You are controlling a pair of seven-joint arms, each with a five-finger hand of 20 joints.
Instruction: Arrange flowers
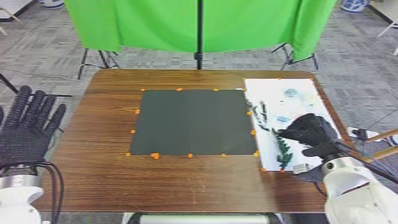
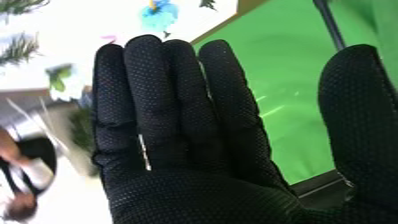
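In the head view my right hand [image 1: 309, 131] is over the white sheet [image 1: 306, 90] on the table's right side, where flowers and greenery lie. A pale blue flower [image 1: 283, 119] lies beside its fingers, another blue flower [image 1: 290, 92] farther back. Dark green sprigs [image 1: 284, 152] lie along the sheet's left part. My left hand [image 1: 27, 127] stands off the table's left edge with straight fingers. In the right wrist view my right hand [image 2: 178, 115] has straight fingers and holds nothing; a blue flower [image 2: 159, 17] and a white flower [image 2: 71, 85] lie beyond it.
A dark grey mat [image 1: 193, 122] with orange tabs around its edges lies mid-table, left of the white sheet. Behind the brown table [image 1: 115, 100] hangs a green cloth [image 1: 151, 25] on stands. Wooden legs [image 1: 384, 136] are close by the right edge.
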